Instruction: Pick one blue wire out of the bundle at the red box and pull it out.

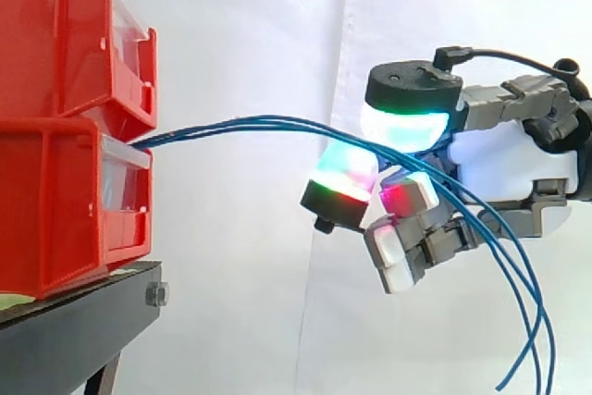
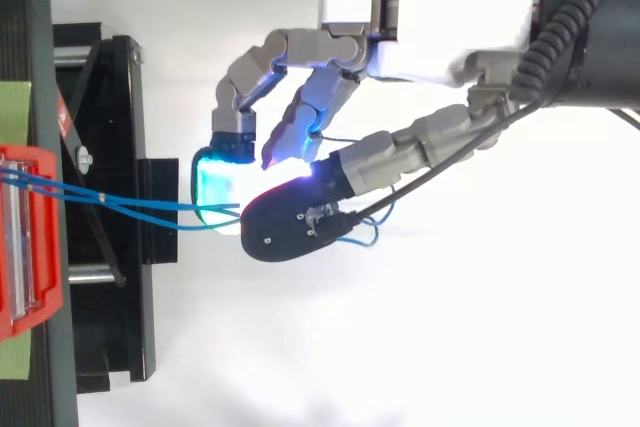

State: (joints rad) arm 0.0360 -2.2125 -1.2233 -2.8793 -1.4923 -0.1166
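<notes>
Thin blue wires (image 1: 242, 122) stretch level from the lower red bin (image 1: 55, 215) rightwards into the hand (image 1: 513, 150), pinched between its curled glowing pads, loose ends drooping downward.

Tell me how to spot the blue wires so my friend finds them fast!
Find the two stacked red bins on the black stand. From the lower bin, the blue wires stretch across to the hand, which pinches them, then droop down. They are the only thin blue strands there.
</notes>
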